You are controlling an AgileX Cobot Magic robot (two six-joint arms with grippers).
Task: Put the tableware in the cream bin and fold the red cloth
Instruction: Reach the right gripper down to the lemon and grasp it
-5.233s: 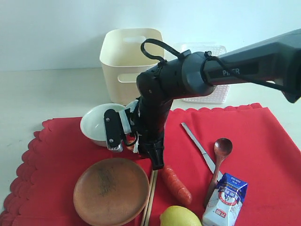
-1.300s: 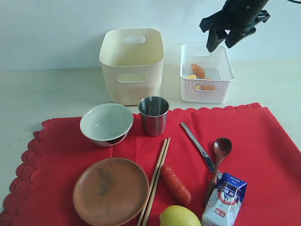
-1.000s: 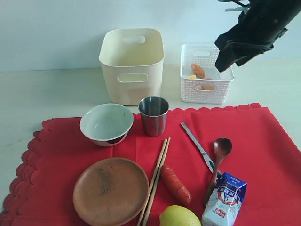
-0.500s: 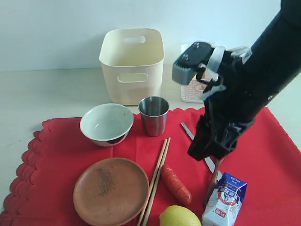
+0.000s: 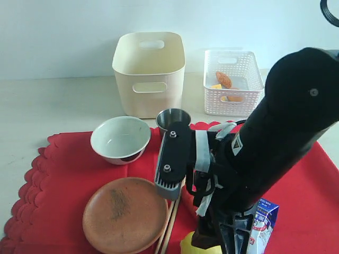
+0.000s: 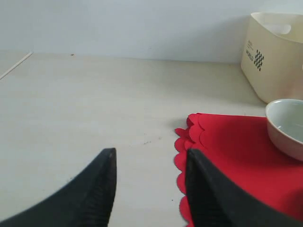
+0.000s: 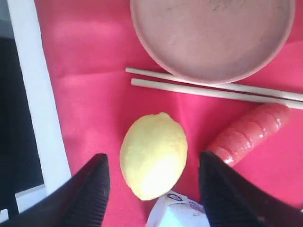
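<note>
Chopsticks (image 7: 189, 89): thin, stiff, light; we judge a mid-length pinch across both.
Right gripper (image 7: 152, 163): spread, empty, over lemon (image 7: 151, 142).
Left gripper (image 6: 150, 158): spread, empty.

Red cloth (image 5: 63, 174): bright red, scalloped edges, spread flat on the worktop (image 5: 53, 100); faint crease lines are noted.

Cream bin (image 5: 149, 69): tall, smooth-walled, rounded corners, oval handle cutouts. It is stood upright and open-topped on bare worktop just beyond the cloth's far edge.

Pale white-green bowl (image 5: 121, 138): set upright on the cloth near its far-left corner.

Steel cup (image 5: 173, 116): upright at the cloth's far edge, near the bowl; only the rim and upper wall are seen.

Round brown wooden plate (image 5: 125, 214): laid flat toward the cloth's near-left corner, a dark smudge at its centre.

Wooden chopsticks (image 7: 189, 89): laid side by side, just beside the plate's rim.
</note>
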